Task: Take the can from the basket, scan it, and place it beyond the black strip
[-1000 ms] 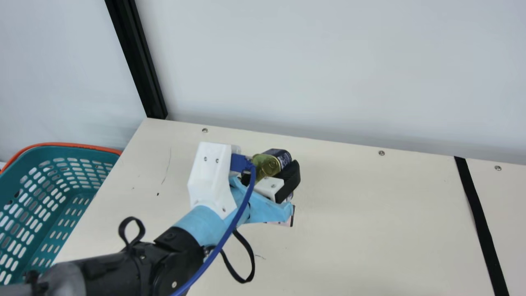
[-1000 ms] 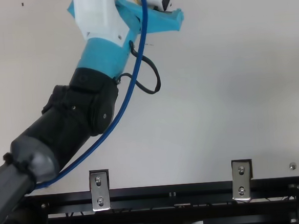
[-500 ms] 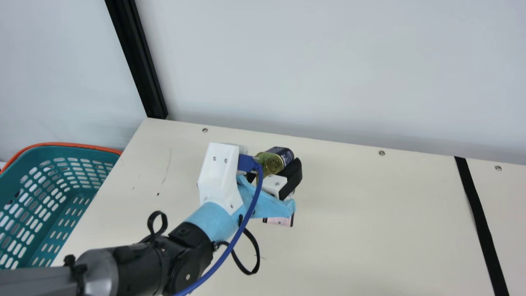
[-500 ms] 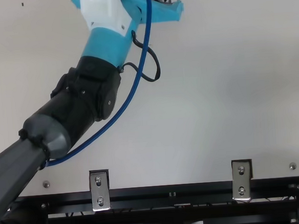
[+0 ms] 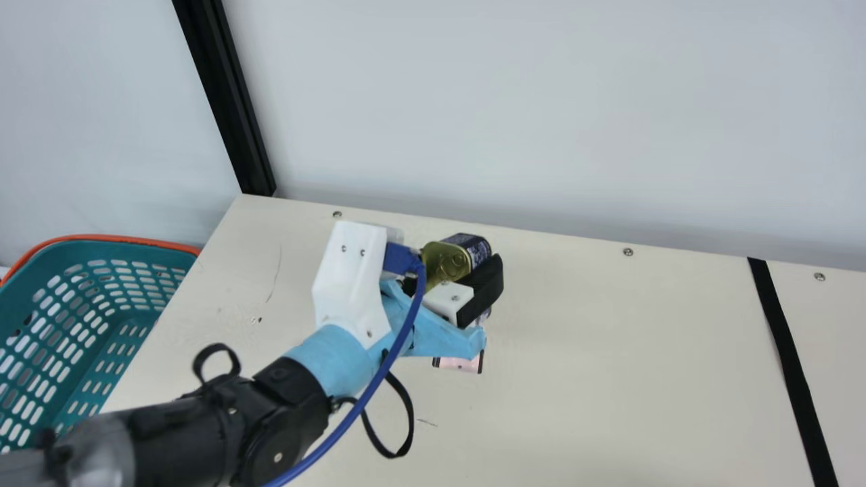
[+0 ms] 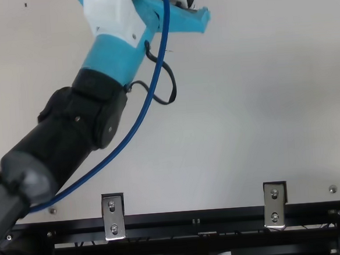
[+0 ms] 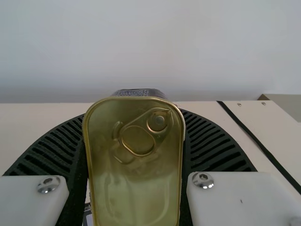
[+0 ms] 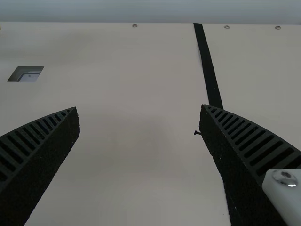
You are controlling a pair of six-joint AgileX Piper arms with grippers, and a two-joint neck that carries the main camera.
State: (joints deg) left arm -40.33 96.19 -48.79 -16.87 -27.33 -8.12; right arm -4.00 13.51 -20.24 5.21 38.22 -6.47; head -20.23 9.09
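Evidently, the can (image 5: 443,265) was clamped between the two black ribbed fingers of the left gripper (image 5: 461,272), one against each side. In the left wrist view, its golden end, fitted with a pull ring, was turned towards the camera; its dark patterned side was seen in the main view. It was held near the small window (image 5: 460,364) set in the table (image 5: 609,372), well apart from both the teal basket (image 5: 20,291) and the black strip (image 5: 785,338), and was placed between those two. Whether the table was touched by it could not be told. In the right wrist view, the right gripper (image 8: 140,110) was seen with its fingers spread wide, nothing gripped between them.
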